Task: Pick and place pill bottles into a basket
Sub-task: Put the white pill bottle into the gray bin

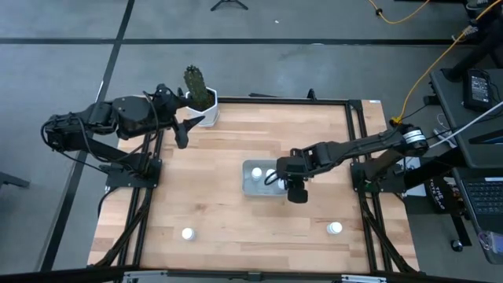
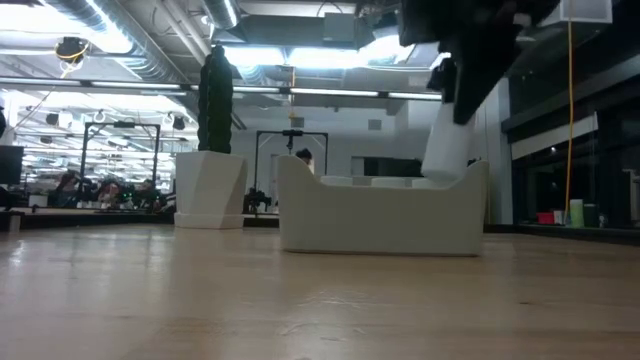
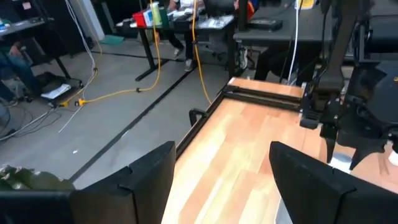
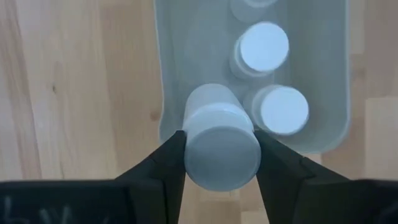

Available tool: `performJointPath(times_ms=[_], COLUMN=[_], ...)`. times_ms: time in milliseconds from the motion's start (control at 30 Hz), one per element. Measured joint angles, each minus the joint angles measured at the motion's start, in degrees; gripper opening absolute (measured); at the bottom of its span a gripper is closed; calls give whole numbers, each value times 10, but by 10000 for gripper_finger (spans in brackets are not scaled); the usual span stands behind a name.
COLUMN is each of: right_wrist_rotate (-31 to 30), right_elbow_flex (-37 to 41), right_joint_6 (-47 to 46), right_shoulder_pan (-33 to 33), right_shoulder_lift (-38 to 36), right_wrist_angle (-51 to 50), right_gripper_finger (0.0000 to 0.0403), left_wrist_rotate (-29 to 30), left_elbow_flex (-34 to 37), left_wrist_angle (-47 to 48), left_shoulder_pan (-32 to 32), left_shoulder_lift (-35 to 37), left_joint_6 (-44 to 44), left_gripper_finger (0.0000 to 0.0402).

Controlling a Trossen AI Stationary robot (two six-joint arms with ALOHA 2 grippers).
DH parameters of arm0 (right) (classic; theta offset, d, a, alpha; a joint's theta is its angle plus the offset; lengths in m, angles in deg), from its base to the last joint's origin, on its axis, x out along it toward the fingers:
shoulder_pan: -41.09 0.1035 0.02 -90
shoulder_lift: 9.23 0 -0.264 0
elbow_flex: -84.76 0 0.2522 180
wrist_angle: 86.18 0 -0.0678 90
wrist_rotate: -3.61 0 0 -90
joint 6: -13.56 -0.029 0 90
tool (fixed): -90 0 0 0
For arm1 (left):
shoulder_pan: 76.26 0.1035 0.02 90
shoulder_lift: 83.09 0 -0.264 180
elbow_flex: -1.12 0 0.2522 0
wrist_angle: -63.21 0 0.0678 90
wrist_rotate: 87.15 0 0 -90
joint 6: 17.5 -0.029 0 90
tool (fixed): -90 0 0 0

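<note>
pill bottle [image 4: 221,146] sits clamped in the right tool [image 4: 217,163], basket [image 4: 168,93] just below; lower further, clear the bottles inside, then release. left tool [image 3: 217,180] waits apart.

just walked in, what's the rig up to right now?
The right gripper is shut on a pill bottle and holds it over the edge of the basket, which already has at least three bottles in it. Two more bottles stand on the table's near side, one toward each corner. The left gripper waits, open, at the far left by the cactus pot.
</note>
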Motion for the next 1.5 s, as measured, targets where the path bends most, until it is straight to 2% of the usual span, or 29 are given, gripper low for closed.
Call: performJointPath(times_ms=[367,700,967,1233,1500], right_wrist_rotate=[12,16,18,28,28], right_elbow_flex=[57,32,26,-5,-70], right_joint_6=[-2,-5,-32,-36,-39], right_shoulder_pan=[-37,-44,-45,-45,-44], right_shoulder_lift=[17,89,98,100,100], right_wrist_angle=[87,70,63,38,-24], right_gripper_finger=[152,152,152,247,263], left_wrist_rotate=[1,-3,-4,-5,-19], left_elbow_flex=[0,0,0,0,0], left_wrist_angle=[-2,-4,-4,-4,-4], left_shoulder_pan=[0,0,0,0,0], left_shoulder_lift=[-20,-25,-25,-25,-25], left_joint_6=[0,0,0,-5,-5], left_gripper_finger=[253,253,253,253,253])
